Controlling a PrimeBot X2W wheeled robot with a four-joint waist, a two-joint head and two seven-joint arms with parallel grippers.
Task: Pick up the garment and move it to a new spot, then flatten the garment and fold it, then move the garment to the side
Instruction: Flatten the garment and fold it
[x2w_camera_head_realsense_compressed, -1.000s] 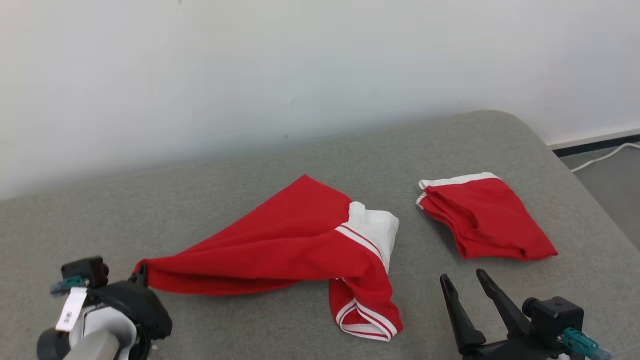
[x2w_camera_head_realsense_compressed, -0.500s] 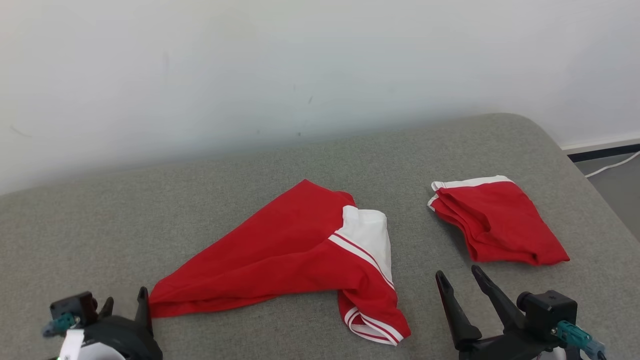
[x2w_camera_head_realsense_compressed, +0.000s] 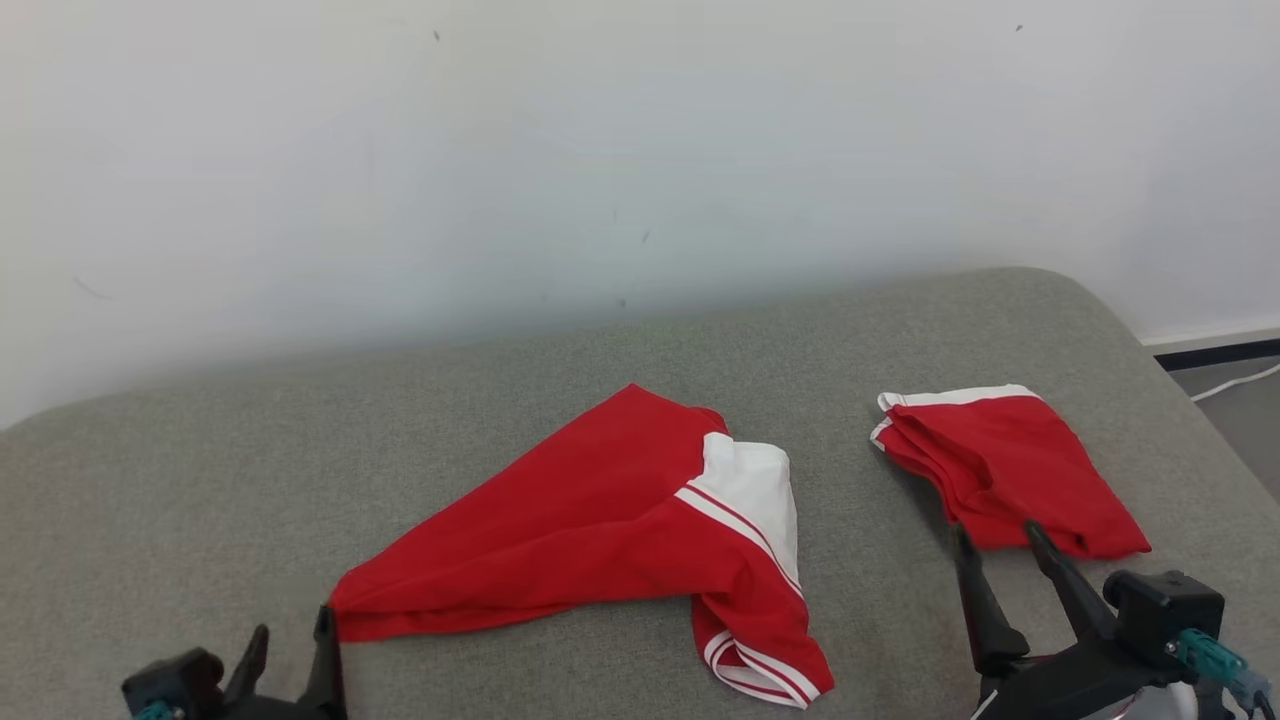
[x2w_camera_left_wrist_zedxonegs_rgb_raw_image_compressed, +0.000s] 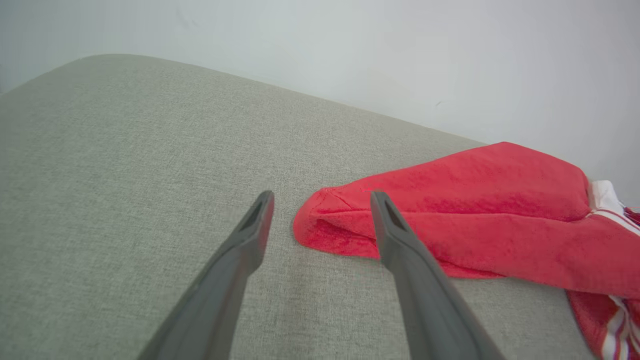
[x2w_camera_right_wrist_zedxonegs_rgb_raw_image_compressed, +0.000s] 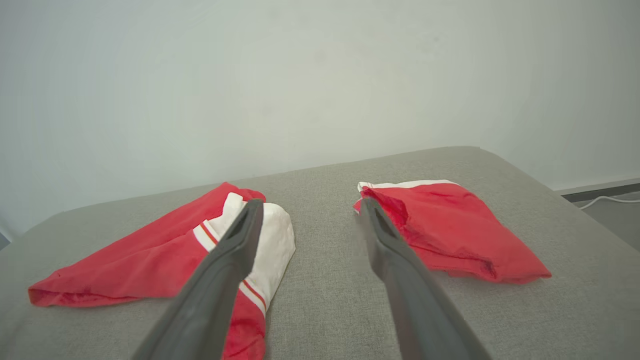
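Observation:
The garment (x2w_camera_head_realsense_compressed: 600, 530) is red with white striped trim and lies crumpled in a long wedge at the middle of the grey cushioned surface (x2w_camera_head_realsense_compressed: 200, 500). Its pointed left corner rests on the surface just ahead of my left gripper (x2w_camera_head_realsense_compressed: 292, 625), which is open and holds nothing. In the left wrist view that corner (x2w_camera_left_wrist_zedxonegs_rgb_raw_image_compressed: 330, 230) lies between the spread fingertips of the left gripper (x2w_camera_left_wrist_zedxonegs_rgb_raw_image_compressed: 322, 196). My right gripper (x2w_camera_head_realsense_compressed: 996, 530) is open and empty at the lower right. In the right wrist view the right gripper (x2w_camera_right_wrist_zedxonegs_rgb_raw_image_compressed: 311, 201) points at the gap beside the garment (x2w_camera_right_wrist_zedxonegs_rgb_raw_image_compressed: 150, 255).
A second red garment (x2w_camera_head_realsense_compressed: 1010, 470), folded, with a white edge, lies to the right (x2w_camera_right_wrist_zedxonegs_rgb_raw_image_compressed: 445, 230), its near edge by my right fingertips. A pale wall runs behind the surface. The surface's rounded right edge drops to floor with a white cable (x2w_camera_head_realsense_compressed: 1235, 380).
My left gripper has opened and let go of the garment's left corner, which dropped onto the surface, and has drawn back. The head camera has shifted. The right gripper stays open.

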